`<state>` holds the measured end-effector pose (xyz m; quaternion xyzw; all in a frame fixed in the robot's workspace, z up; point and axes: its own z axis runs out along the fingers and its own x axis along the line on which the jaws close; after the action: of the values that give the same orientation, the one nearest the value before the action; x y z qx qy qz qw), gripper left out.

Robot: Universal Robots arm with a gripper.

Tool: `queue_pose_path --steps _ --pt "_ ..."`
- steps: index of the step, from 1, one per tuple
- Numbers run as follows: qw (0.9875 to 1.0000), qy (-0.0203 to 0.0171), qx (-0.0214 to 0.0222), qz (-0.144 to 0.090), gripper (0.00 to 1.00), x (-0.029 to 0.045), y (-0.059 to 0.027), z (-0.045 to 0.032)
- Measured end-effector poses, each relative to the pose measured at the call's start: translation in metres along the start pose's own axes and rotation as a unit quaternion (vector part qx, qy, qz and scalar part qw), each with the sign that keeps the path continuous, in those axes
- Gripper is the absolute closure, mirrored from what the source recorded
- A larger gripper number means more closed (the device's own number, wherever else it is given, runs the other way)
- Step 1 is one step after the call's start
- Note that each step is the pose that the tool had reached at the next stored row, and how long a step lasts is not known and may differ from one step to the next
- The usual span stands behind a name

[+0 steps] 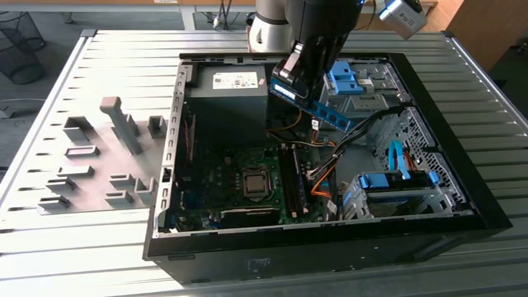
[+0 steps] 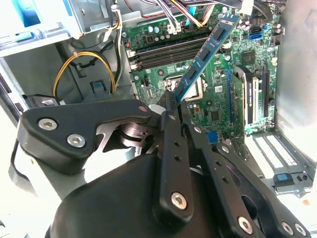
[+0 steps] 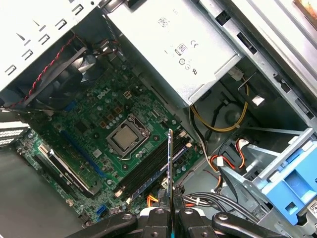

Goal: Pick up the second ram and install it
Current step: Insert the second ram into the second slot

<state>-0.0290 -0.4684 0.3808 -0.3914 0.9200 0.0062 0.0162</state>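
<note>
My tool (image 2: pixel 174 106) is clamped on the second ram (image 2: pixel 205 52), carrying it tilted in the air above the open computer case (image 1: pixel 462 204) (pinched near its middle, both ends jutting free). Pickup is done; seating it in the motherboard's memory slots (image 3: pixel 148 171) is not.

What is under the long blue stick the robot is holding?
Under the long green-blue circuit-board stick, held in the gripper, lie the green motherboard, its black memory slots and silver square processor. The slots' insides stay hidden.
</note>
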Motion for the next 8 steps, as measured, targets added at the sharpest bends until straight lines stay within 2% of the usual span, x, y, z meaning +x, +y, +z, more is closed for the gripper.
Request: queue_pose_path --steps 8 --pt "1.0000 0.0000 0.0000 0.001 0.86 0.0000 0.0000 0.0000"
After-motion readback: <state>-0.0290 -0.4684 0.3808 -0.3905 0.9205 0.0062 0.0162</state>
